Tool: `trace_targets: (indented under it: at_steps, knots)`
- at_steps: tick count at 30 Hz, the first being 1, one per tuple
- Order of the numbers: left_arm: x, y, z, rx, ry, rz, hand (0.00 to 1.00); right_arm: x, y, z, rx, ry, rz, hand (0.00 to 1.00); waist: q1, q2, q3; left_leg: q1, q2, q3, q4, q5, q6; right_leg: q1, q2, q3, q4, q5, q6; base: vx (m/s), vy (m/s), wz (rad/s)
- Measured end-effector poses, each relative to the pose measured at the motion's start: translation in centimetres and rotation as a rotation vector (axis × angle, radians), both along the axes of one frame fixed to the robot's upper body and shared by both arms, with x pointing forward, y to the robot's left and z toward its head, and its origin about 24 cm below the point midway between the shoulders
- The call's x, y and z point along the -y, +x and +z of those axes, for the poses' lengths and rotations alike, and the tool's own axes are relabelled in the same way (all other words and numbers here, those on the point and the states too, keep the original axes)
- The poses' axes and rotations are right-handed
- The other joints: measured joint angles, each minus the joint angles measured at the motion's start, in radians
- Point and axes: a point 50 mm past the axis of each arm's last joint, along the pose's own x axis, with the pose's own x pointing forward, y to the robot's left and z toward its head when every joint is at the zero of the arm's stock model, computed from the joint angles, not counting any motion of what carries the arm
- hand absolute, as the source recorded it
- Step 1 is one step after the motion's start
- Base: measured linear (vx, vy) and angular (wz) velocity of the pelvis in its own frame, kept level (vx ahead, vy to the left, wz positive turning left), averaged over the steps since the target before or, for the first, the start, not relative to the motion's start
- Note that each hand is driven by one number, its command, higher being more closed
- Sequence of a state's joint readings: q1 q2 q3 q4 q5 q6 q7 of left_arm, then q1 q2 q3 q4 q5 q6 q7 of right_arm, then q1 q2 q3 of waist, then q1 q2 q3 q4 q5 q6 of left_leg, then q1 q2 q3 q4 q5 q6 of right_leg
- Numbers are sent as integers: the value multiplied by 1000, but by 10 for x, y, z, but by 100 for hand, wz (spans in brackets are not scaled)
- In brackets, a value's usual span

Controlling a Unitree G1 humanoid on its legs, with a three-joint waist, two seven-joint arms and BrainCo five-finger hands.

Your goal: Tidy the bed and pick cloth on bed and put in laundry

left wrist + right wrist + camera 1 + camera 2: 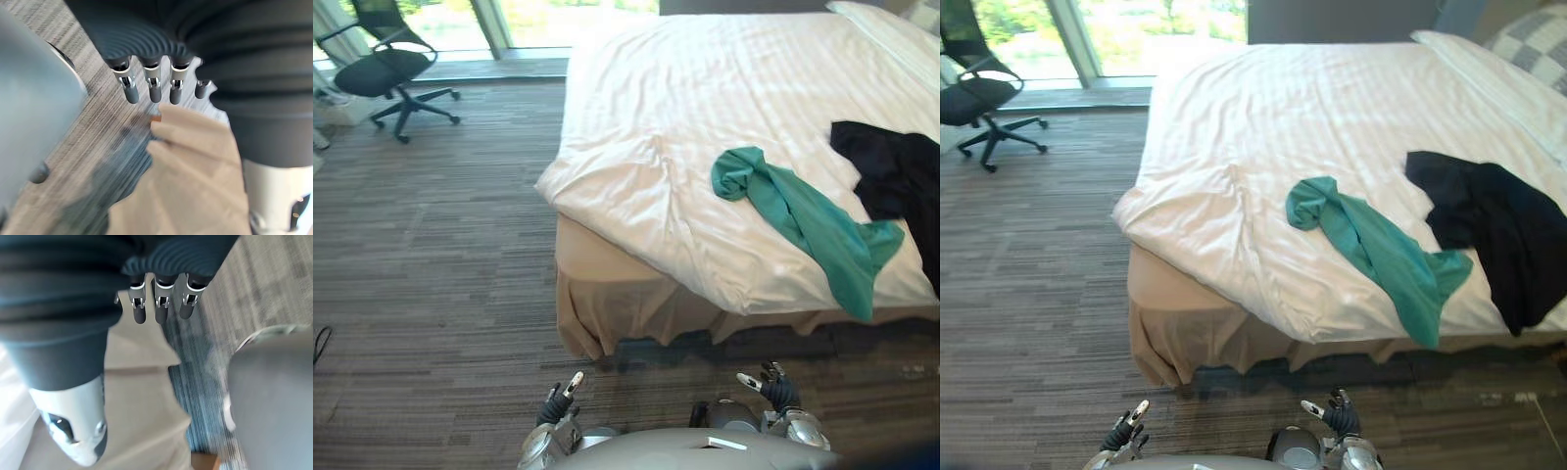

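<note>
The green cloth (803,220) is lying on the white cover of the bed (685,88), near the edge closest to the robot and off to its right. It is stretched into a long strip. Its long axis is running diagonally, from a bunched end further in on the bed toward the near right, where the tail is drooping over the edge above the beige bed skirt (607,304). A black cloth (896,176) is lying just beside it on the right, close to the green tail, and is also spilling toward the edge.

Both hands are hanging low in front of the robot, close to the bed's beige skirt. The left hand (556,403) is holding nothing, and its fingers (154,88) are pointing out straight and loose over the carpet. The right hand (775,390) is likewise empty, its fingers (161,308) relaxed.

The work appears to be at its start, with no cloth picked up yet. The next move probably calls for stepping closer and to the right, then reaching with the right hand for the green tail at the edge, the nearest part to grasp.

An office chair (391,69) is standing by the window, far from the bed.
</note>
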State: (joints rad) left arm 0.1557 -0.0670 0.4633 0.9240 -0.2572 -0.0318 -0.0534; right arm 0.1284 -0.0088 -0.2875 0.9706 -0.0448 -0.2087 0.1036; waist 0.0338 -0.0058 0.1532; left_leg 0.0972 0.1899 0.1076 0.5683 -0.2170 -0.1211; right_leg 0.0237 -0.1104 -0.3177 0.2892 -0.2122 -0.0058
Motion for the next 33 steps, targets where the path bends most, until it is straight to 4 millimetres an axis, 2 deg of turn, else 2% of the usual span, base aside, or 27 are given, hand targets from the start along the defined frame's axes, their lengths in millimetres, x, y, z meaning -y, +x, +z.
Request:
trace_targets:
  at_steps: [1,2,4,5,6,8,10,12,14,17,20,22,23,26,27,28,32,33]
  knots:
    - [1,0,0,-14,7,3,0,0,-2,-2,-29,7,1,0,15,13,-7,-29,31,60,59,-16,14,31,7,-13,-29,5,-1,41,-97,10]
    - [2,0,0,-17,9,-5,0,-1,-2,-3,-38,11,1,0,15,18,-10,-37,42,88,61,-17,18,44,7,-21,-38,7,2,46,-56,2]
    - [1,1,-1,-31,26,-32,0,0,-3,-4,-69,15,-5,0,10,23,-12,-59,55,157,-80,1,37,70,6,-26,-77,23,18,72,33,0]
    - [2,2,-1,-32,28,-44,0,2,-4,-5,-82,14,-18,0,10,21,-18,-48,46,161,-119,3,34,71,4,-24,-87,31,27,108,91,10]
    - [3,0,-2,-55,30,-81,0,5,-9,-7,-109,19,-48,0,4,26,-48,-19,18,158,-228,7,31,74,6,-25,-125,57,37,178,119,19]
    - [3,5,-3,-63,32,-144,0,8,-12,-9,-143,22,-63,0,-6,20,-55,9,-13,159,-322,13,27,82,9,-28,-190,102,43,159,175,17]
    - [-1,6,-3,-71,43,-189,0,8,-14,-12,-177,30,-82,0,-9,3,-52,25,-54,159,-331,44,43,117,-18,-25,-238,140,62,70,156,1]
    - [-1,6,-4,-95,46,-254,0,11,-17,-12,-194,27,-110,0,-18,-3,-47,71,-91,159,-376,72,49,159,-54,-21,-257,152,81,90,156,0]
    - [2,8,-4,-95,48,-300,0,12,-20,-13,-205,45,-150,0,-15,4,-51,90,-108,160,-407,72,49,163,-65,-15,-265,160,93,59,144,-5]
    - [2,10,-3,-96,56,-319,0,11,-21,-14,-217,63,-175,0,-16,0,-46,95,-115,159,-436,73,50,160,-65,-12,-286,177,97,-3,76,-2]
    - [-2,8,-4,-98,30,-214,0,10,-21,-15,-224,60,-177,0,-16,-5,-42,103,-121,158,-470,77,56,160,-64,-12,-307,195,101,-50,38,1]
    - [-5,2,-5,-123,17,-56,0,11,-21,-15,-226,59,-184,0,-16,-3,-41,112,-124,155,-500,78,58,160,-61,-13,-321,207,102,-83,26,-2]
    - [-5,2,-5,-127,16,-31,0,11,-21,-15,-226,59,-184,0,-16,-3,-41,112,-124,154,-503,78,58,161,-60,-14,-324,208,102,-107,1,7]
    - [-16,-3,-4,-120,33,222,0,14,-22,-15,-234,55,-191,0,-18,1,-36,113,-129,129,-542,82,65,160,-56,-33,-335,218,103,-115,-5,21]
    - [-23,-1,-1,-94,46,301,0,15,-22,-15,-239,54,-192,0,-18,1,-36,114,-130,125,-556,88,72,161,-55,-42,-341,224,102,-156,-13,25]
    - [-38,-3,5,-50,87,445,0,16,-24,-15,-247,57,-199,0,-16,1,-33,113,-137,110,-576,106,74,162,-57,-54,-351,234,101,-156,-17,23]
    - [-76,-10,23,74,187,779,0,21,-26,-15,-262,61,-217,0,-14,-2,-31,113,-145,90,-620,143,76,162,-60,-82,-363,240,98,-120,-17,16]
    - [-80,-11,25,99,200,815,0,23,-27,-15,-262,61,-224,0,-14,-1,-32,113,-147,83,-625,146,73,162,-61,-84,-365,240,98,-102,-14,16]
